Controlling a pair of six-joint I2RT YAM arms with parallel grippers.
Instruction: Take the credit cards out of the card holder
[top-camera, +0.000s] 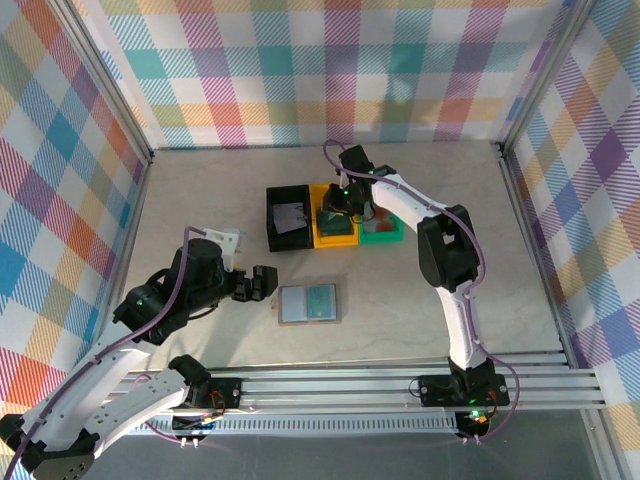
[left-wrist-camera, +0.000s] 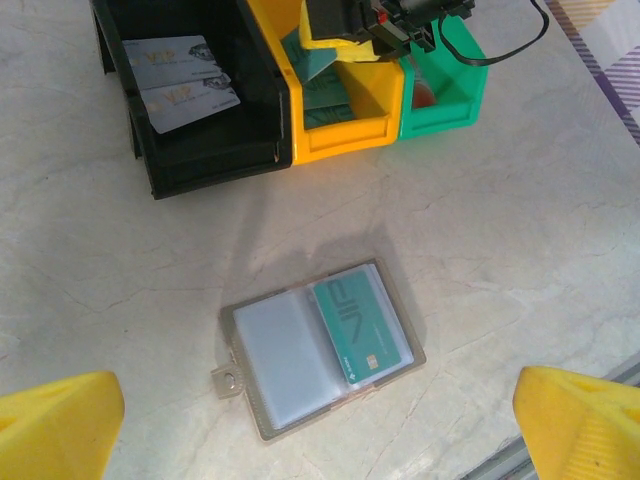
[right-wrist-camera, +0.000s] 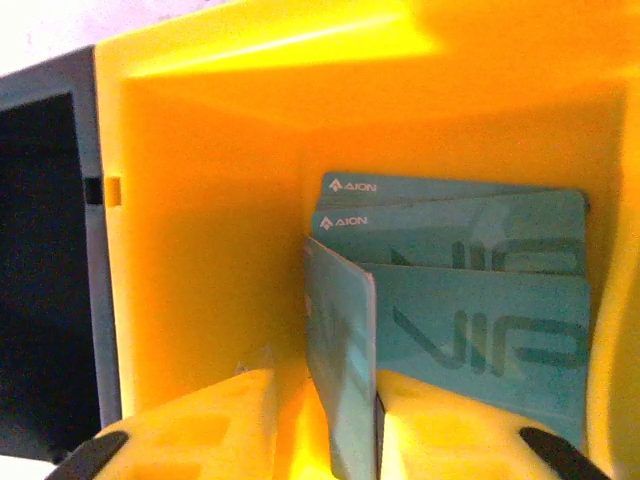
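The card holder (top-camera: 309, 303) (left-wrist-camera: 270, 375) lies open on the table, with one teal credit card (left-wrist-camera: 362, 325) in its right pocket panel and the left panel pale and bare. My left gripper (top-camera: 268, 285) (left-wrist-camera: 320, 440) hovers open just left of the holder, its yellow fingertips (left-wrist-camera: 55, 425) wide apart. My right gripper (top-camera: 338, 205) (right-wrist-camera: 335, 430) is down inside the yellow tray (right-wrist-camera: 200, 280). A teal card (right-wrist-camera: 345, 370) stands on edge between its fingers, leaning on the right one with a gap to the left one. Three more teal cards (right-wrist-camera: 470, 250) lie in the tray.
Three trays stand in a row behind the holder: black (top-camera: 290, 217) (left-wrist-camera: 215, 150) with grey cards (left-wrist-camera: 180, 75), yellow (top-camera: 322, 238) (left-wrist-camera: 350, 130), and green (top-camera: 382, 235) (left-wrist-camera: 440, 105). Checked walls enclose the table on three sides.
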